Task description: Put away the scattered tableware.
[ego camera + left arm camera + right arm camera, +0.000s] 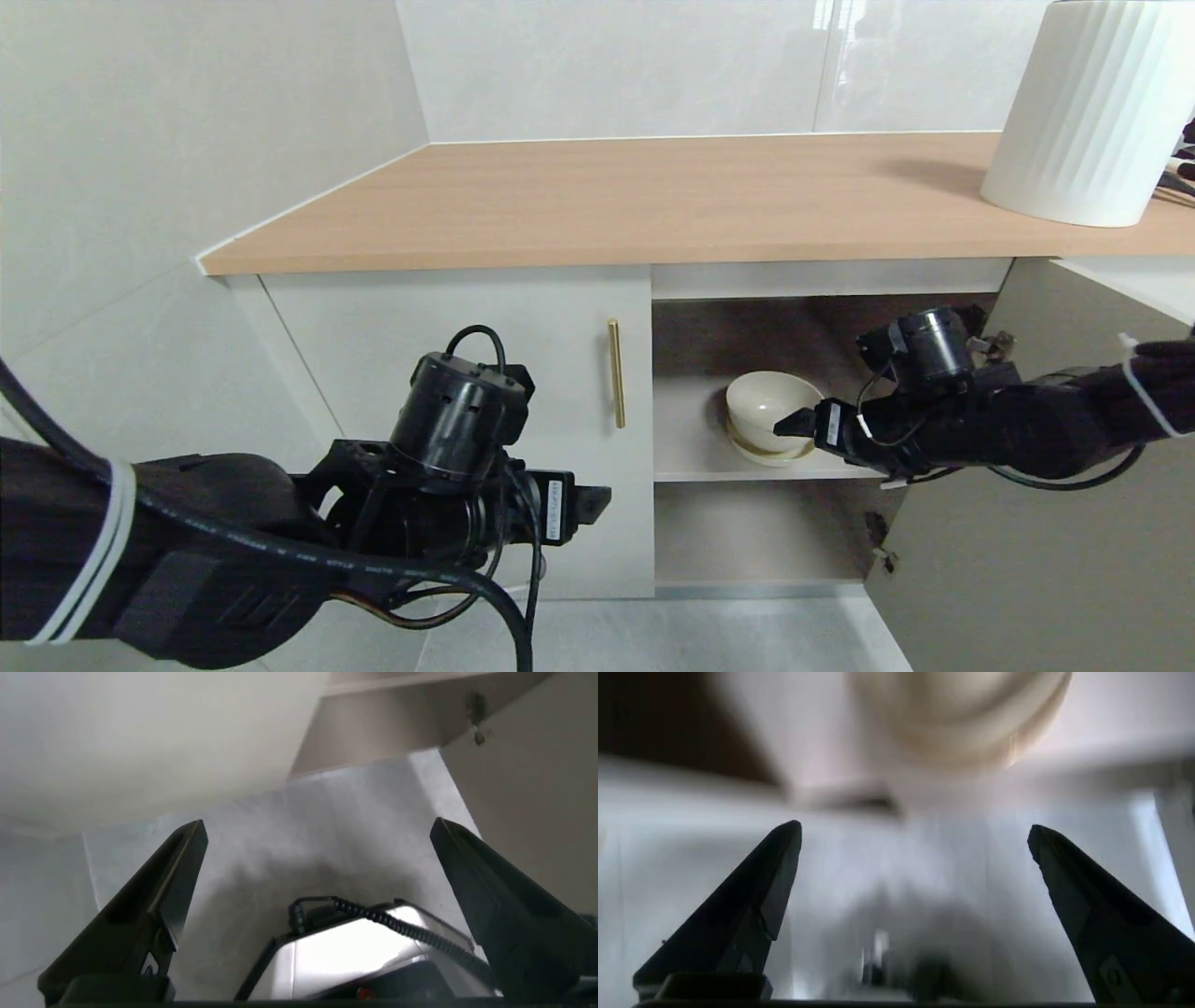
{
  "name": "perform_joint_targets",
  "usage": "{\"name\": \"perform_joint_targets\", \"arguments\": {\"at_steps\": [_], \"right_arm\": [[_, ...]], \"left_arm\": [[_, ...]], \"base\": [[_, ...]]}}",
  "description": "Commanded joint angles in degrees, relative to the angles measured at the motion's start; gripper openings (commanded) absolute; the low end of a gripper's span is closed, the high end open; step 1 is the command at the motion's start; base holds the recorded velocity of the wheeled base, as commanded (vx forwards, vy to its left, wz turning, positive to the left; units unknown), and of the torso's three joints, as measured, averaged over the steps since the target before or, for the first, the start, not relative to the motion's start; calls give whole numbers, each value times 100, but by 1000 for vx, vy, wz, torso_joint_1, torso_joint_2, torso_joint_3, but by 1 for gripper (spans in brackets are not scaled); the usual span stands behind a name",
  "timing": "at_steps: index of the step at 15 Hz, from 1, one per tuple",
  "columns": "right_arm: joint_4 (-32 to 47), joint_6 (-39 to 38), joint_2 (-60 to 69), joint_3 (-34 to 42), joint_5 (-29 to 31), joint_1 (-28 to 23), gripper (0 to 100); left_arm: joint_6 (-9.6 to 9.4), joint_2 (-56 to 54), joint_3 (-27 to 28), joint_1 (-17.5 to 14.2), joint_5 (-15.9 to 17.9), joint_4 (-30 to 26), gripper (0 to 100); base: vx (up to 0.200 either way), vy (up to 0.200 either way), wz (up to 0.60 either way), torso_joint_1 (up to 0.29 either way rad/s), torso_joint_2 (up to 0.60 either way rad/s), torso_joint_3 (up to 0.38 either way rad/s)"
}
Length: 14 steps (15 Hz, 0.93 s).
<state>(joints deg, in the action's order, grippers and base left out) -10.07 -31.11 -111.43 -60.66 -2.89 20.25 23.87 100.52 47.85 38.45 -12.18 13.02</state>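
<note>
On countertop (607, 201), at far right: ribbed container (1088, 112). Below, on left: closed door (448, 317), handle (615, 373) along its right edge. Right of that: open compartment, with open door (1027, 560) swung out at far right. On middle shelf (691, 462): bowl (767, 401), seated on plate (770, 455). Just before bowl, at shelf front: right gripper (794, 425). In front of closed door, lower down: left gripper (583, 504).

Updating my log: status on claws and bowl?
Left claw open, empty. Right claw open, empty, near bowl. Bowl on cabinet shelf. Nothing in the way.
</note>
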Motion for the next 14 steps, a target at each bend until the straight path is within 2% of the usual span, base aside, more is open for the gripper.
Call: {"name": "perform_joint_targets", "arguments": {"at_steps": [1, 3, 6, 9, 14], "right_arm": [[524, 26, 1133, 432, -63, 366, 100], [524, 325, 1511, 784, -71, 419, 100], [532, 369, 1686, 1188, -36, 673, 100], [567, 378, 1809, 1214, -27, 726, 100], [611, 580, 1783, 1381, -36, 981, 100]], "left_arm": [[4, -323, -250, -206, 5, 8, 100], [4, -446, -355, -285, -4, 8, 100], [4, -481, -408, -303, -4, 8, 100], [4, -481, -425, -303, -13, 8, 100], [48, -455, -425, -303, -13, 8, 100]], "base": [[0, 0, 0, 0, 0, 0], [0, 0, 0, 0, 0, 0], [0, 0, 0, 0, 0, 0], [0, 0, 0, 0, 0, 0], [-200, 0, 0, 1, 2, 2]]}}
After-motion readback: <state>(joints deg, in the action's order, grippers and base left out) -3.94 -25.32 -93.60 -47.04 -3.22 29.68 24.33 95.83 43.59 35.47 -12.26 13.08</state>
